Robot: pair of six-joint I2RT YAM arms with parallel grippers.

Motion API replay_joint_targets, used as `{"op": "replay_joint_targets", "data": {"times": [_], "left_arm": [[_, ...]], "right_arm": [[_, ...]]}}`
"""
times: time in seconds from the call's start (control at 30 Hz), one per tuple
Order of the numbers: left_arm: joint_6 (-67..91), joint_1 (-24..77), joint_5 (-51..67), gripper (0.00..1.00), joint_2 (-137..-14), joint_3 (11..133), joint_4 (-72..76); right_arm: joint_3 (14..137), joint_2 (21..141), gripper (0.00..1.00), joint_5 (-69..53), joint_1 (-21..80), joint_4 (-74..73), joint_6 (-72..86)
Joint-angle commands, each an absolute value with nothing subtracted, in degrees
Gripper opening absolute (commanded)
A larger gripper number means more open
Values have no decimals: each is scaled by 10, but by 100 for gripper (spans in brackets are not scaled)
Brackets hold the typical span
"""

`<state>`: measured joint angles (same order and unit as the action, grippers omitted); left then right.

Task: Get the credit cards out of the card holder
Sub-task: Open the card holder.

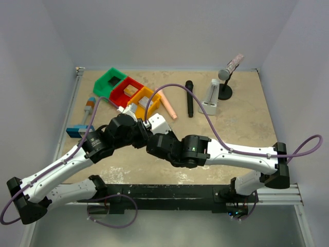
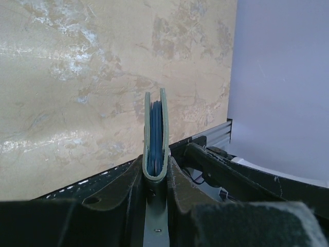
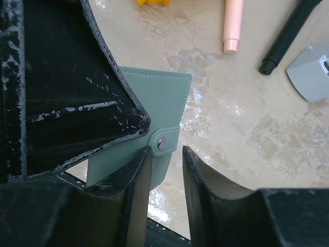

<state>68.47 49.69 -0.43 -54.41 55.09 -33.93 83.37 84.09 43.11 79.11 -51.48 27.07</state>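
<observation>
Left gripper [image 2: 155, 172]: pressed onto the card holder [image 3: 154, 98], pinching it at the bottom edge so it stands on edge above the table [image 3: 247, 134].
Why held so: a judgement, but lifting the holder clear and clamping one edge leaves its snap side free for the other arm.
Right gripper [image 3: 167, 172]: fingers spread, with table showing through the gap; nothing is pinched yet.
Right gripper position: its fingertips sit just below the snap tab [image 3: 163, 142], the left finger touching or nearly touching the tab's lower edge.
Card holder state: strap buttoned across the cover in the right wrist view, so the holder reads as closed.
Edge-on view: from the left wrist, two pale green covers stand upright and close together, with dark blue layers [image 2: 156, 131] sandwiched between them.
Credit cards: none visible on their own; whether those blue layers are cards or pocket panels I cannot tell.
Step in hand: most likely undoing the snap, with card removal not begun.
Next move calls for: closing on the thin tab alone and pulling away from the cover while the left grip resists.
Risk: the holder may pivot or slide out of the left pinch.
Nearby: pink marker [image 3: 232, 25] and black marker [image 3: 288, 36] lie close together.
</observation>
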Motion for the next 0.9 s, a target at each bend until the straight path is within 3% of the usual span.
{"op": "replay_joint_targets", "data": {"times": [0.0,0.33,0.6,0.87], "left_arm": [[712,508,49,0,-518,571,-274],[708,508,45,0,-512,570,-279],[686,508,59,0,-508,563,-261],[664,509,62,0,-507,557,-261]], "right_arm": [[848,849,32,459,787,-548,287],[845,842,18,461,786,-557,293],[833,827,0,453,784,-551,295],[825,810,0,461,784,-550,296]]}}
